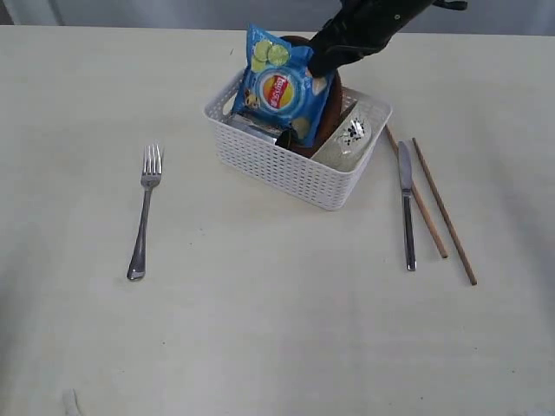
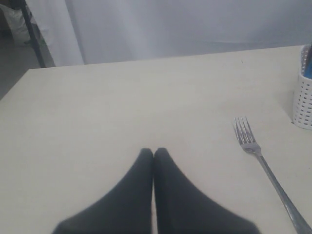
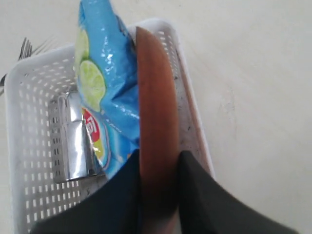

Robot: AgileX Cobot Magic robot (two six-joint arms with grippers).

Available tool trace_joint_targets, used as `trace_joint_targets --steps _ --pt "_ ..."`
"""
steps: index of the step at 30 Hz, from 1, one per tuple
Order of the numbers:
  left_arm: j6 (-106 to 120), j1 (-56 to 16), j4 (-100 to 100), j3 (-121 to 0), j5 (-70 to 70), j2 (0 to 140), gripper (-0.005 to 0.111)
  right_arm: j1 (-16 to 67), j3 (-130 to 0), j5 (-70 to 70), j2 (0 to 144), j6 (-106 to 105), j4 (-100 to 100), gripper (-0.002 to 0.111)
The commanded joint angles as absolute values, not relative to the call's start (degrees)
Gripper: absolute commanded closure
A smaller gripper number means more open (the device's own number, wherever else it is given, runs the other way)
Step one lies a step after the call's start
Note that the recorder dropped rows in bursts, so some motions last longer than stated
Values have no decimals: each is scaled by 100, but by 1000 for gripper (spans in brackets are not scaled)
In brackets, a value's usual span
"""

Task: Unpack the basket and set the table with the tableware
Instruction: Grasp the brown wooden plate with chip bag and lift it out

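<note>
1. Step in hand, as judged: you are taking the plate (image 3: 153,97) out of the basket (image 1: 286,169). Item: brown, round, standing on edge inside the basket, between the chip bag (image 3: 109,73) and the bowl (image 1: 351,139).
2. Right gripper (image 3: 158,195): one finger sits on each face of the plate's upper rim with no gap showing, so you appear to be clamped on it. The rim runs straight out from between the jaws, roughly centred.
3. Handling advice: raise the plate along its own plane, straight up. Move sideways only once its lower edge clears the basket wall. A hold on a thin rim probably lets the plate swing, so keep the squeeze firm and the lift slow.
4. Chip bag: it leans against one face of the plate, touching it. It may ride up with the plate. It is not tableware, so let it fall back into the basket.
5. Steel cup (image 3: 73,146): in the basket, on the far side of the bag from the plate, clear of your jaws.
6. Laid out on the table (image 1: 260,329): fork (image 1: 143,212) on the left of the basket, knife (image 1: 406,204) and chopsticks (image 1: 444,212) on the right. The bare stretch between them looks the fitting place for the plate.
7. Left gripper (image 2: 153,153): jaws closed on nothing, hanging over the table near the fork and apart from it.
</note>
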State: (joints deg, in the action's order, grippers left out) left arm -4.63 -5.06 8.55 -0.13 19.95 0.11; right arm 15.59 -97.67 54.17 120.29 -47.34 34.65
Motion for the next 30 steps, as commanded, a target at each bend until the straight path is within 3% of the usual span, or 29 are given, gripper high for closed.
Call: trace_joint_targets --steps 1,13,20,30 --pt "-476 -535 849 0 1992 0 107 1479 -10057 5413 11635 -4585 3707 109" --pt "-476 -535 849 0 1992 0 107 -70 -10852 5712 11561 -3650 4539 109" --pt "-476 -535 849 0 1992 0 107 -1221 -10852 6127 12576 -2646 5114 109" --pt "-476 -535 849 0 1992 0 107 -1712 -10852 6310 14001 -2398 5603 109"
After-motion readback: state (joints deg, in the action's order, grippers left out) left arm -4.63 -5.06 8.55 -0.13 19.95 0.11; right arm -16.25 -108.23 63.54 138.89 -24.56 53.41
